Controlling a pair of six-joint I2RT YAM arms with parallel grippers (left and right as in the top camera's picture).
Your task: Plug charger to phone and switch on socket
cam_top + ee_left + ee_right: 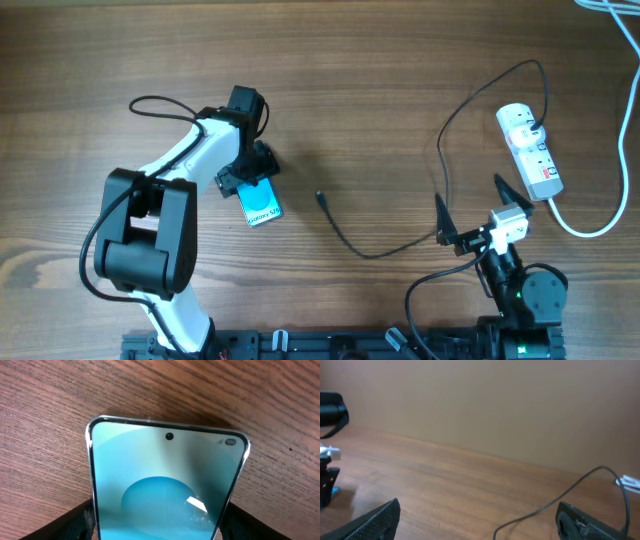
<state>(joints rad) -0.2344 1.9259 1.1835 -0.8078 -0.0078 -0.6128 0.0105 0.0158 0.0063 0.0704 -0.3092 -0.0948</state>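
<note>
Two tools, left tool [247, 178] astride phone [262, 204], grip unclear, right tool [472, 208] wide, charger [372, 256] apart from phone

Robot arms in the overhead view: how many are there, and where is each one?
2. The left arm reaches to the phone at the left of the view. The right arm sits at the lower right, beside the charger, short of the socket. None seems hidden.

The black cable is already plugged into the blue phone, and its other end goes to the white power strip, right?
No. The tip of the charger lies on the table, apart from the phone, as the overhead view shows. Its other end does reach the socket.
</note>
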